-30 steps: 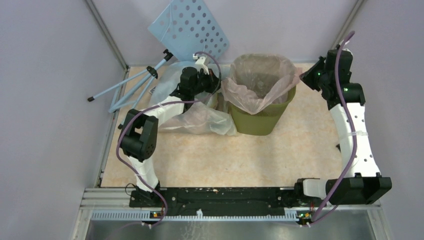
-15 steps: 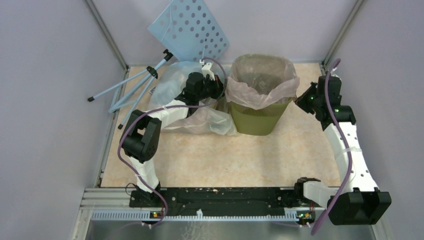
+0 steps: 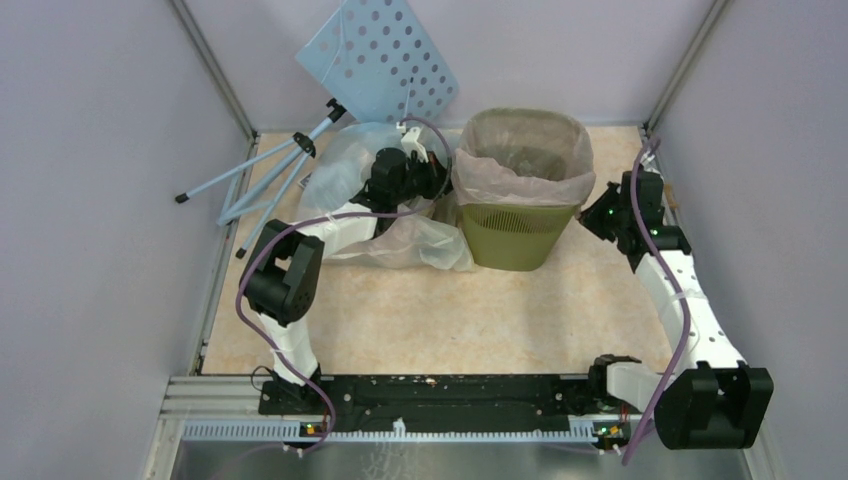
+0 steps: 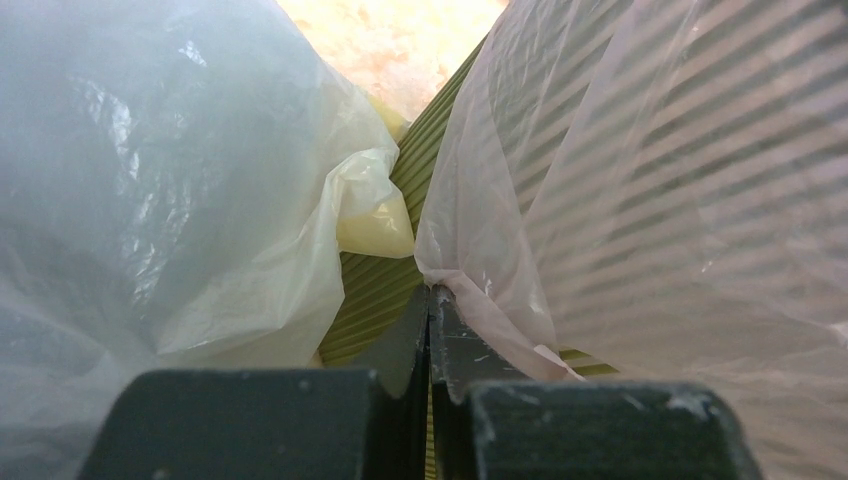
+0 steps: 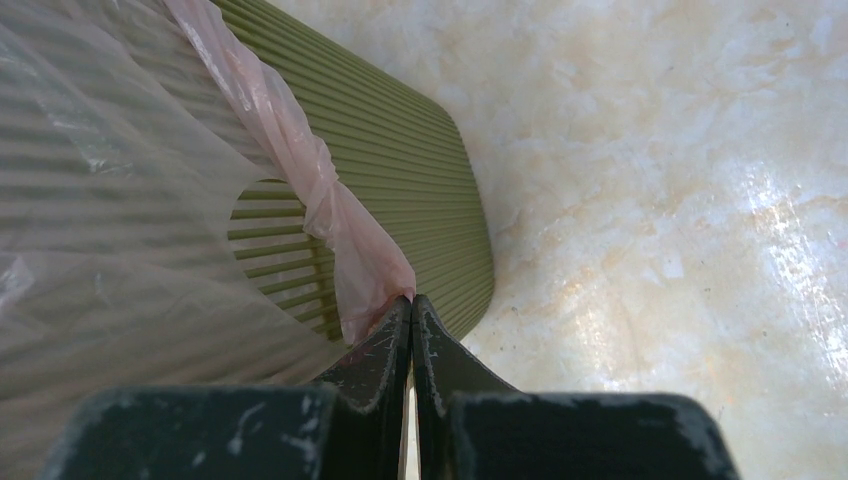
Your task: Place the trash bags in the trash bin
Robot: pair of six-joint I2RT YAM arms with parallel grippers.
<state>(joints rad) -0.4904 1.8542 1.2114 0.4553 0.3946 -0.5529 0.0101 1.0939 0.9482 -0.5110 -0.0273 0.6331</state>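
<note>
The olive-green trash bin [image 3: 515, 238] stands at the back middle of the table. A pale pink trash bag [image 3: 520, 160] lines its mouth and hangs over the rim. My left gripper [image 3: 440, 186] is at the bin's left side, shut on the pink bag's edge [image 4: 470, 290], with its tips [image 4: 430, 290] against the bin's ribbed wall [image 4: 375, 290]. My right gripper [image 3: 593, 211] is at the bin's right side, shut [image 5: 412, 298] on the pink bag's hanging edge [image 5: 360, 280] beside the bin wall [image 5: 400, 160]. A yellowish bag [image 4: 370, 205] and a clear-whitish bag [image 4: 150, 180] lie left of the bin.
Loose clear bags [image 3: 400, 242] are heaped on the table under my left arm. A blue perforated board [image 3: 380, 55] on a tripod [image 3: 260, 175] leans in the back left corner. Grey walls close in the table on the left, back and right.
My right gripper has come down and nearer along the bin's right side, drawing the pink bag's edge down over the rim. My left gripper has shifted slightly, still holding its edge.
</note>
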